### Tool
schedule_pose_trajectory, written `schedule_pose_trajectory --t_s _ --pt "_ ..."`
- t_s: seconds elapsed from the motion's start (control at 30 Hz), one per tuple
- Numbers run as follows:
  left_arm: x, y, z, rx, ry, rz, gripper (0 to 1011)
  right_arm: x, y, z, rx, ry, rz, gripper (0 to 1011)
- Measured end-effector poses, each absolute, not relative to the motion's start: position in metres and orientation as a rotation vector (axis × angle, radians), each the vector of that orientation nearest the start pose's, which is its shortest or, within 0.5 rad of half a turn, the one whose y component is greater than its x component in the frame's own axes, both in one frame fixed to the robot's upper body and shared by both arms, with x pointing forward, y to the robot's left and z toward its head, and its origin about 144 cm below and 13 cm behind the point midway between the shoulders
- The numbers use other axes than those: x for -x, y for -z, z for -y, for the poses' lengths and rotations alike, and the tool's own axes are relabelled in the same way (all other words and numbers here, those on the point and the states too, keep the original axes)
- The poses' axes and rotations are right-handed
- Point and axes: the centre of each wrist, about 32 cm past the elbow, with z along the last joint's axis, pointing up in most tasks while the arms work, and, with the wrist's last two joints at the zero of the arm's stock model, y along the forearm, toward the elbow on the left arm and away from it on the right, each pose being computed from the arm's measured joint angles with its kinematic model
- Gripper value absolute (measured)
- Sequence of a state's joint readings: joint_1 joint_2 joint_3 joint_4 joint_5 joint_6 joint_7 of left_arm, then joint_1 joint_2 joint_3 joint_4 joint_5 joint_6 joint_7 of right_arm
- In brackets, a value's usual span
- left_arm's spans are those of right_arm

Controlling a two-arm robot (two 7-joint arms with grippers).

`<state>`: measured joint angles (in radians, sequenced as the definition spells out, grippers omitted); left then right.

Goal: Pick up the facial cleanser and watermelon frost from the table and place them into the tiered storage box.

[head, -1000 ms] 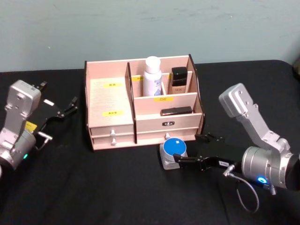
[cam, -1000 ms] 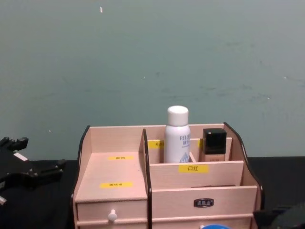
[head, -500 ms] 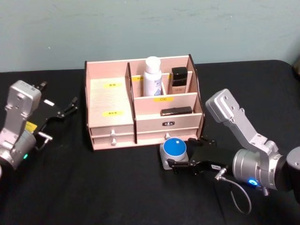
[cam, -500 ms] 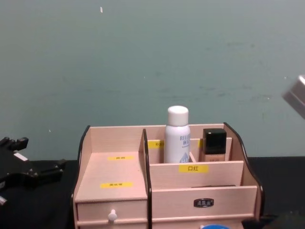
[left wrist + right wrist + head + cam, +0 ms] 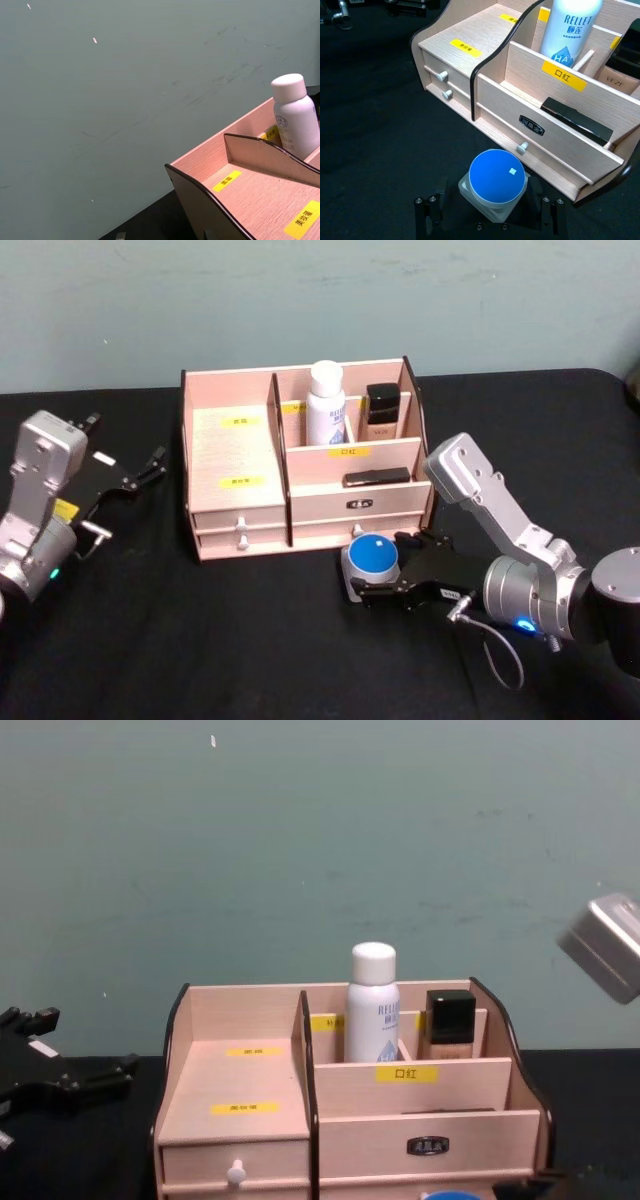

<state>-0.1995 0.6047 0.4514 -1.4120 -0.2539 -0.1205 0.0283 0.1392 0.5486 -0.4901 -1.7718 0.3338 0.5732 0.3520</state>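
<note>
Watermelon frost (image 5: 497, 179) stands upright between right gripper's (image 5: 488, 210) spread fingers, not yet touched; left gripper (image 5: 135, 475) idles farther off.

The tiered storage box (image 5: 235, 455) is pale matt wood with visible grain, dark along its cut edges, and carries yellow paper labels (image 5: 241, 481). The facial cleanser (image 5: 326, 405) is smooth white plastic with a faint sheen. The watermelon frost (image 5: 372, 552) has a frosted clear body (plastic or glass, unclear) and a smooth blue lid. Matt black cloth covers the table (image 5: 250, 660). The right hand (image 5: 378, 565) is matt black.
</note>
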Motion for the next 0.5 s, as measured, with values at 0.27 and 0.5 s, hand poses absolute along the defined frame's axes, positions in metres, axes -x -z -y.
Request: schedule_pose_trajectory --t_s 0.27,0.5 --pt "-0.4886 -1.1398 -0.3097 -0.304 -1.248 0.285 1010 -0.4541 -1.1953 0.2197 0.549 0.749 -0.178 1002" --pt "-0.4886 -1.1398 -0.3097 -0.305 -1.248 0.285 1010 -0.455 -1.1938 0.2185 0.551 0.75 -0.174 1003"
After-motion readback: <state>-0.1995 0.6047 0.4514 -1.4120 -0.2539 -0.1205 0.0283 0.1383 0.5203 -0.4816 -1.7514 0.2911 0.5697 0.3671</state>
